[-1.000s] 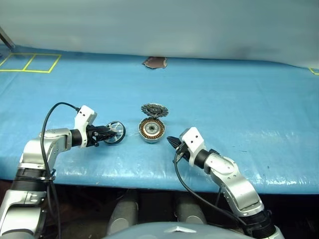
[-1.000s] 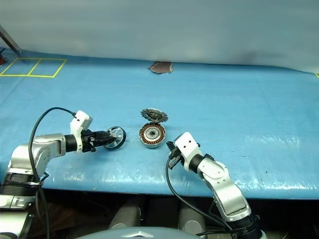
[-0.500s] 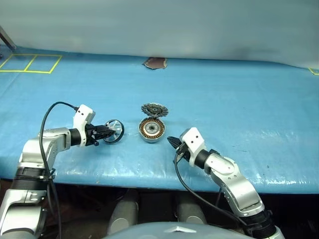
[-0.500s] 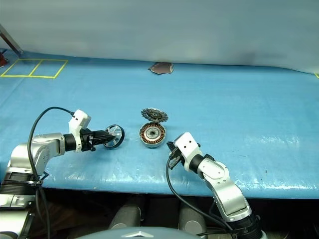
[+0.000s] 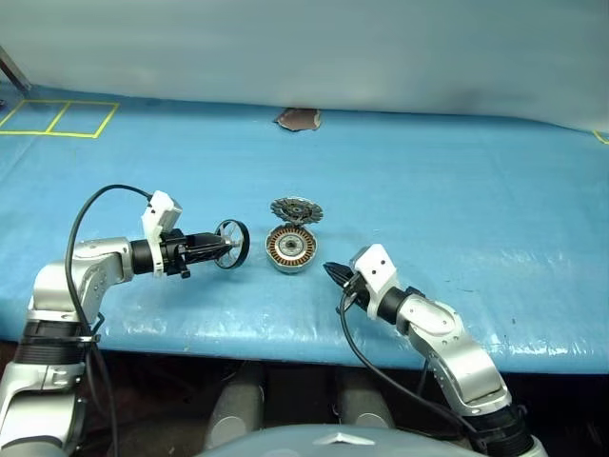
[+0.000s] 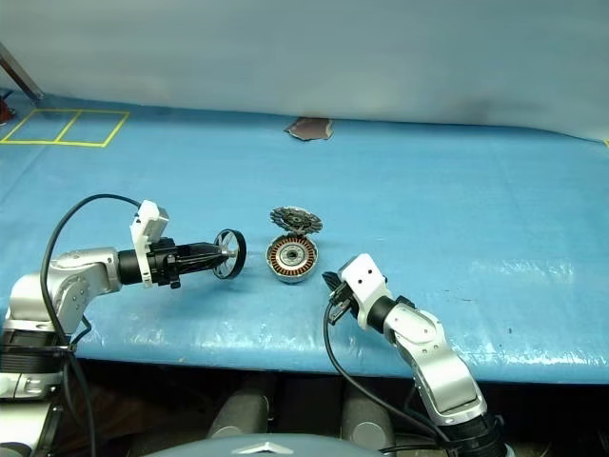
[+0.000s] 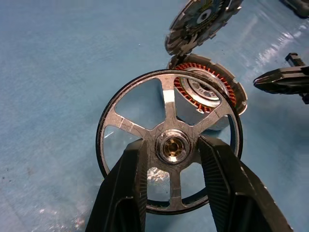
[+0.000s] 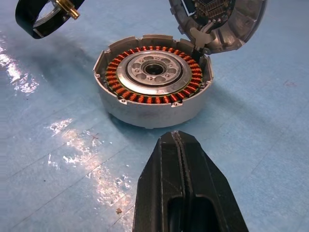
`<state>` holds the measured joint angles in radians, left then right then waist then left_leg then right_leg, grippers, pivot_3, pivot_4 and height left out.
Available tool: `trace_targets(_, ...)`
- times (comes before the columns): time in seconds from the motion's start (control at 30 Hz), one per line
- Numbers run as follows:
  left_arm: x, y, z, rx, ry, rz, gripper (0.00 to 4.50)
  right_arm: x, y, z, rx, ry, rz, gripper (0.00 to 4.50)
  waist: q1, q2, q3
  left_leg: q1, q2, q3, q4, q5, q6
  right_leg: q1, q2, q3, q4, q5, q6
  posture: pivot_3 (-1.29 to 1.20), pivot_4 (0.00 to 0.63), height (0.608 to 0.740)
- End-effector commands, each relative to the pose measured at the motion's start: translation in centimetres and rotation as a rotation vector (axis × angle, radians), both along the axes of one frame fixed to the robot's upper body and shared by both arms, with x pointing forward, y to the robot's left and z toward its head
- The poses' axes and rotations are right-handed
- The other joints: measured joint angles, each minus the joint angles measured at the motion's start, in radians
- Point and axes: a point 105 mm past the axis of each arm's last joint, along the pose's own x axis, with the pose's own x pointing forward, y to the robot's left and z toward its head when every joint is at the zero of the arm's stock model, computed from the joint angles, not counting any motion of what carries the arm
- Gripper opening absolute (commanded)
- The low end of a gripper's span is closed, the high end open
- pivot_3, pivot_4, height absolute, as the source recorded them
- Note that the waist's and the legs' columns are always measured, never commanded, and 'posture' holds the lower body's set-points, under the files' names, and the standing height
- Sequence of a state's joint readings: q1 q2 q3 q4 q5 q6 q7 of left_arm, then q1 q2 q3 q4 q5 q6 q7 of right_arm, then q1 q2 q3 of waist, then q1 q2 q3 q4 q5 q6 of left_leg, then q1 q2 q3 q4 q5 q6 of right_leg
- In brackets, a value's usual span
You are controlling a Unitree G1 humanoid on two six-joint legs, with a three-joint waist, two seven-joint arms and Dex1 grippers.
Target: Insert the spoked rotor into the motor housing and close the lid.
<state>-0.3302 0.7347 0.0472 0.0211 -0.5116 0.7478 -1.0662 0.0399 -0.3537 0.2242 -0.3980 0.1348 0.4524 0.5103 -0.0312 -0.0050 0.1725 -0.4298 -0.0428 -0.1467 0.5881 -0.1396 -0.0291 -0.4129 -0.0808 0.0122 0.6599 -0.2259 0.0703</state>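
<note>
- The left gripper (image 7: pixel 170 166), two black ribbed fingers, is clenched on the small hub of the spoked rotor (image 7: pixel 169 140), a thin dark metal ring with slim silver spokes and a brass-coloured centre
- The rotor is held upright on edge, clear of the blue worktop (image 5: pixel 457 190), just left of the motor housing (image 5: pixel 289 248)
- That housing, a shallow round silver metal cup with copper-coloured windings around a silver central hub, sits on the worktop between the two grippers
- The lid (image 5: pixel 295 209), a round silver-grey disc with dark fan-like cut-outs, stands tilted open at the housing's far edge, joined there
- The right gripper (image 8: pixel 182 145) is clenched on nothing, fingers pressed together, near the housing's right side and apart from it
</note>
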Motion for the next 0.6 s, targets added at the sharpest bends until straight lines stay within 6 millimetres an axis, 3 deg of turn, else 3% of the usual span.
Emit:
trace_targets(0.03, 0.2, -1.3, 2.6, 0.019, -0.097, -0.102, 1.52, 0.0, -0.2, 1.3, 0.028, -0.054, 0.004, 0.00, 0.001, 0.000, 0.000, 0.000, 0.000, 0.000, 0.000, 0.000, 0.000, 0.000, 0.000, 0.000, 0.000, 0.000, 0.000, 0.00, 0.150, 0.740)
trace_targets(0.23, 1.0, -3.3, 3.3, 0.050, -0.107, -0.184, 1.52, 0.0, -0.4, 1.2, 0.024, -0.059, -0.010, 0.00, 0.001, -0.001, 0.000, 0.000, 0.000, 0.001, 0.002, 0.000, 0.000, 0.000, 0.000, 0.000, 0.000, 0.000, 0.000, 0.00, 0.150, 0.740)
trace_targets(0.6, 2.7, -6.8, 2.6, 0.140, -0.109, -0.352, 1.52, -0.6, -0.2, 1.3, 0.046, -0.076, -0.008, 0.00, 0.001, -0.002, 0.001, 0.000, -0.001, 0.002, 0.002, 0.000, 0.000, 0.000, 0.003, 0.000, 0.000, 0.000, 0.000, 0.00, 0.150, 0.740)
